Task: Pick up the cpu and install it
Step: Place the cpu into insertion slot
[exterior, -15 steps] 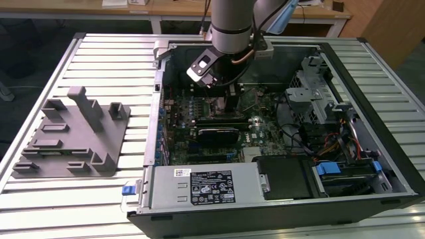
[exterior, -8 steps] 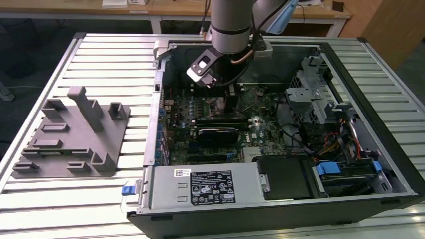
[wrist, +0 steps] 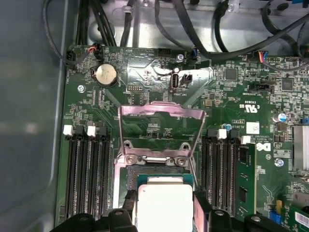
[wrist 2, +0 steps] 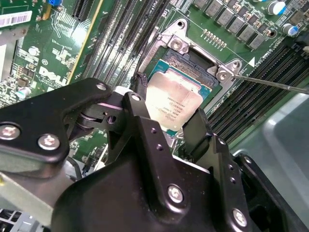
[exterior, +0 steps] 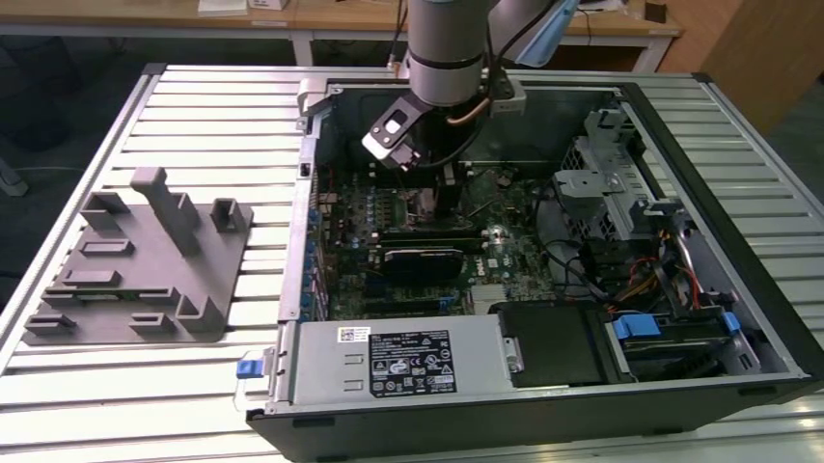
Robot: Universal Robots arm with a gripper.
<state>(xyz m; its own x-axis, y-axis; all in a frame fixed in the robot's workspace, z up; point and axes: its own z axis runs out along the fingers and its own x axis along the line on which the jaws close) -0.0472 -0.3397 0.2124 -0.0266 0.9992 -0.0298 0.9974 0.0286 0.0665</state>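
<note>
Hand (wrist 2: 168,112) clamped on cpu (wrist 2: 175,96) at open socket (wrist 2: 186,60); load plate (wrist: 161,110) raised, memory slots (wrist: 87,179) flanking.

1. In the exterior view, soft, even light from above falls on my worktop (exterior: 193,96). Its pale slats are bright, with no hard glare.
2. The inside of the computer case (exterior: 386,429) is dimmer. My arm (exterior: 445,48) shades the motherboard (exterior: 515,251) beneath it.
3. In the second wrist view, the cpu (wrist 2: 176,96) glows pale and slightly washed out. My black end effector (wrist 2: 168,102) stays dark, with glints on its screw heads (wrist 2: 175,193).
4. In the first wrist view, the cpu (wrist: 165,203) is nearly blown white, the load plate (wrist: 161,110) has a pinkish sheen, and the case wall (wrist: 29,121) is murky grey-blue.
</note>
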